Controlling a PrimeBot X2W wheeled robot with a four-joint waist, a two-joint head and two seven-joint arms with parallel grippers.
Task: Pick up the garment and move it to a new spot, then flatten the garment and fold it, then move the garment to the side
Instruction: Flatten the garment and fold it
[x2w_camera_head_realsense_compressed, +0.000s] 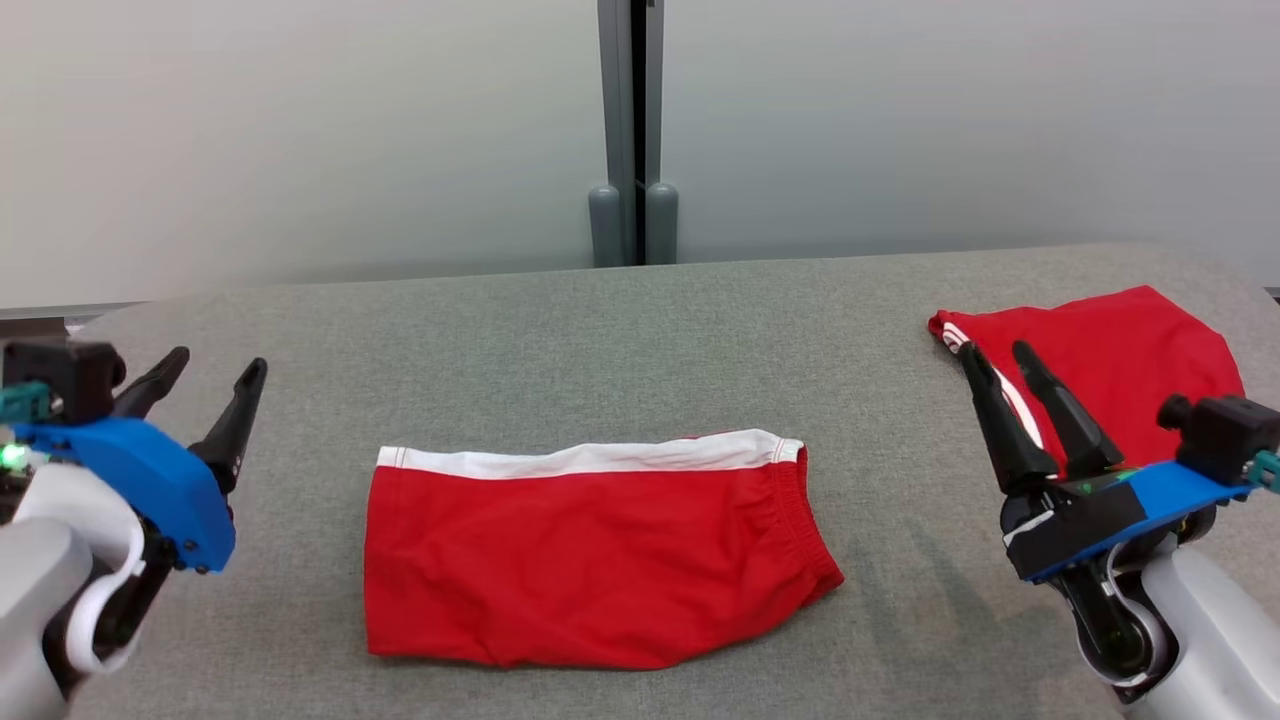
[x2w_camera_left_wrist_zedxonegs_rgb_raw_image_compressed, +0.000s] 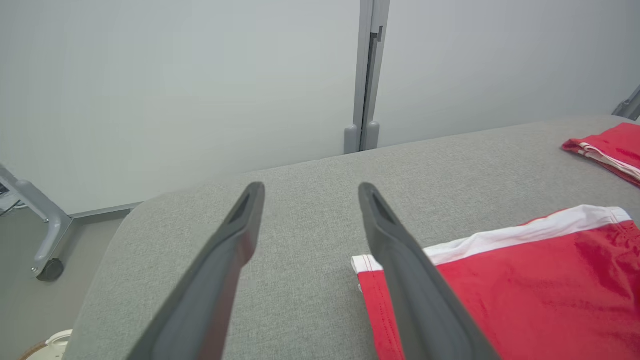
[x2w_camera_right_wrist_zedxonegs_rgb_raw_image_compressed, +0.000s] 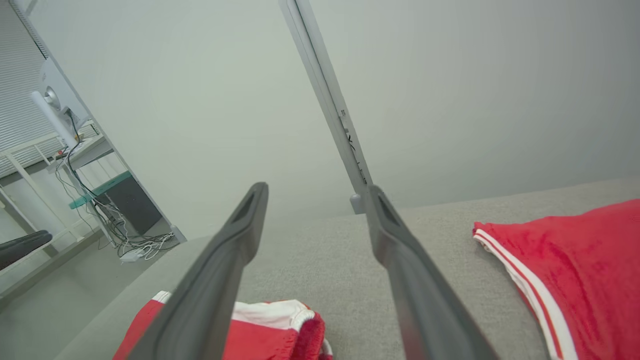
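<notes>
Folded red shorts w/ white band (x2w_camera_head_realsense_compressed: 590, 560) are lying flat at centre-bottom of head view on grey fabric-covered table (x2w_camera_head_realsense_compressed: 620, 320). The white band is running along the far edge and the elastic waist is bunching at the frame-right end. Inner layers are hidden and the near hem is curling under, so the fold count is hard to make out.

L gripper (x2w_camera_head_realsense_compressed: 219, 362) is hovering at lower left, well apart from the shorts, fingers spread wide and holding nothing. Its forearm is getting cut off by the frame edge. In L wrist view one finger is covering the shorts' near corner, and the shorts are running off the bottom and right edges.

R gripper (x2w_camera_head_realsense_compressed: 995, 350) is sitting at lower right, likewise spread wide and empty. Its tips are overlapping a second red garment w/ white stripes (x2w_camera_head_realsense_compressed: 1120, 370) at upper right and partly blocking it. Can't tell the height above it. R wrist view is showing that garment off to frame-right of the fingers, not between them.

Grey post (x2w_camera_head_realsense_compressed: 632, 130) is splitting the pale wall behind.
</notes>
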